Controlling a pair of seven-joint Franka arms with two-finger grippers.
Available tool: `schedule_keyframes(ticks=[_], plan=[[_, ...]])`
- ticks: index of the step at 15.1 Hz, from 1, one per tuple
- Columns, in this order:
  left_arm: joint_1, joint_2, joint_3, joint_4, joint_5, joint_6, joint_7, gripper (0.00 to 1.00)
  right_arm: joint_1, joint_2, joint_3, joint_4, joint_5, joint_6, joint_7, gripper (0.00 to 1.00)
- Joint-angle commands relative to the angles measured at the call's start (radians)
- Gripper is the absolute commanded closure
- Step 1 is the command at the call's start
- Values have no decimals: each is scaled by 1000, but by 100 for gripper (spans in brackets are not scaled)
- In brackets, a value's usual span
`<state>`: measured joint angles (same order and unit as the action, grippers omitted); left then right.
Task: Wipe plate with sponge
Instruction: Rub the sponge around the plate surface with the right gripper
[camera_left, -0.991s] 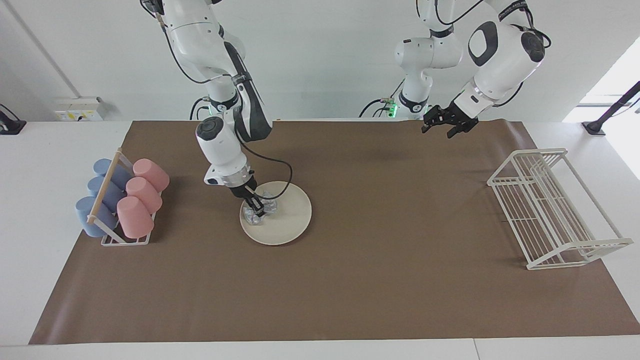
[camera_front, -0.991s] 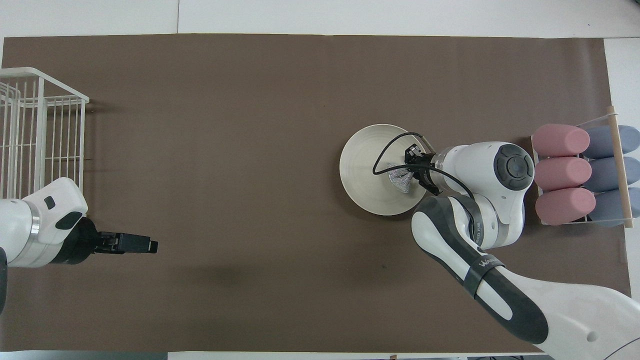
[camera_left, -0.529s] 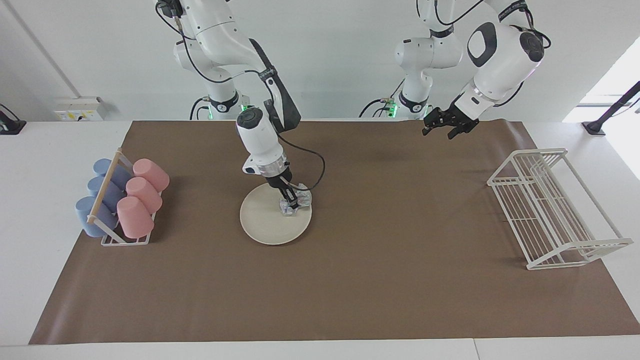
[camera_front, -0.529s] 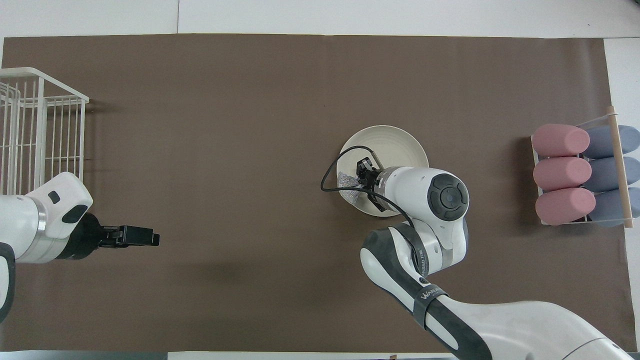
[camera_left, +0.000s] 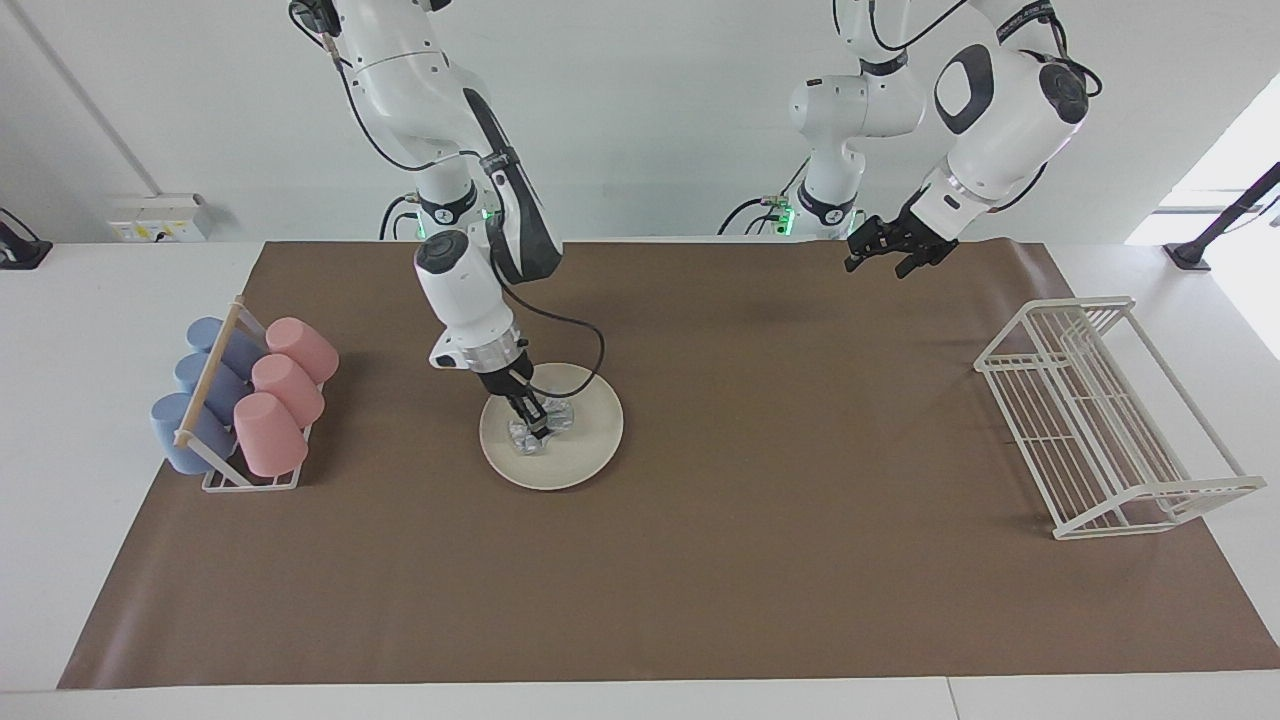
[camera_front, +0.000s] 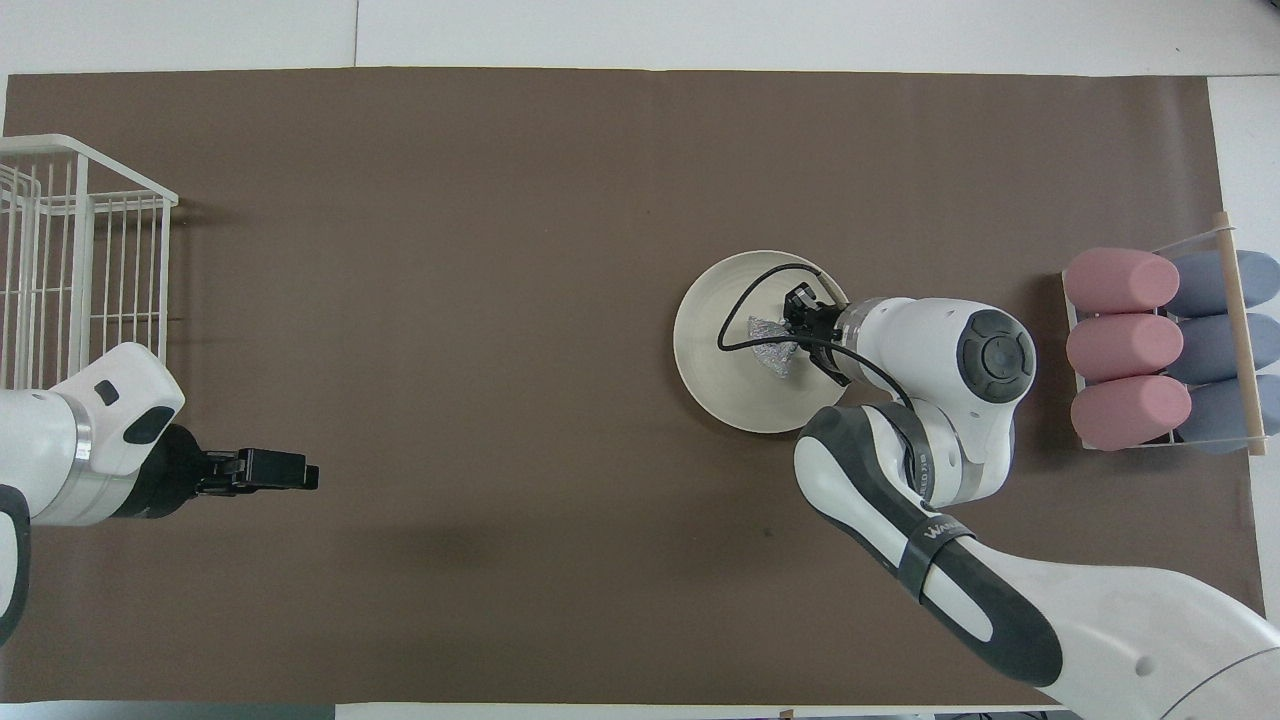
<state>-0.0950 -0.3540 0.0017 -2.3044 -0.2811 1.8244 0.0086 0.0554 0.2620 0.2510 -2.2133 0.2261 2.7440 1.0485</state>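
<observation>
plate (camera_left: 585, 440): cream-white, plain, with faint ring lines near the rim
sponge (camera_left: 543, 428): silvery-grey, shiny, wrinkled
mat (camera_left: 700, 580): flat brown, unpatterned
table (camera_left: 80, 400): white
pink cups (camera_left: 280, 390): three, soft matte pink
blue cups (camera_left: 195, 385): three, dusty grey-blue
cup rack (camera_left: 215, 375): white wire with a pale wooden bar
dish rack (camera_left: 1110, 420): white wire grid
right gripper (camera_left: 533, 420): black
left gripper (camera_left: 895, 250): black
arms (camera_left: 465, 290): glossy white with dark grey panels and black cables
</observation>
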Motion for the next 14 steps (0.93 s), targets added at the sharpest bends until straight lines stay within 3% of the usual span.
schedule_keyframes(ticks=[1, 3, 8, 14], plan=[[0, 15, -5, 19, 23, 7, -30, 0, 1, 39, 5, -16, 18, 2, -33, 97], [-2, 15, -5, 19, 23, 7, -42, 0, 14, 37, 7, -20, 18, 2, 11, 98], [6, 15, -5, 17, 23, 10, -44, 0, 158, 39, 5, -20, 18, 19, 260, 99], [6, 15, -5, 17, 23, 10, -44, 0, 166, 25, 5, 26, 18, -12, 313, 98]])
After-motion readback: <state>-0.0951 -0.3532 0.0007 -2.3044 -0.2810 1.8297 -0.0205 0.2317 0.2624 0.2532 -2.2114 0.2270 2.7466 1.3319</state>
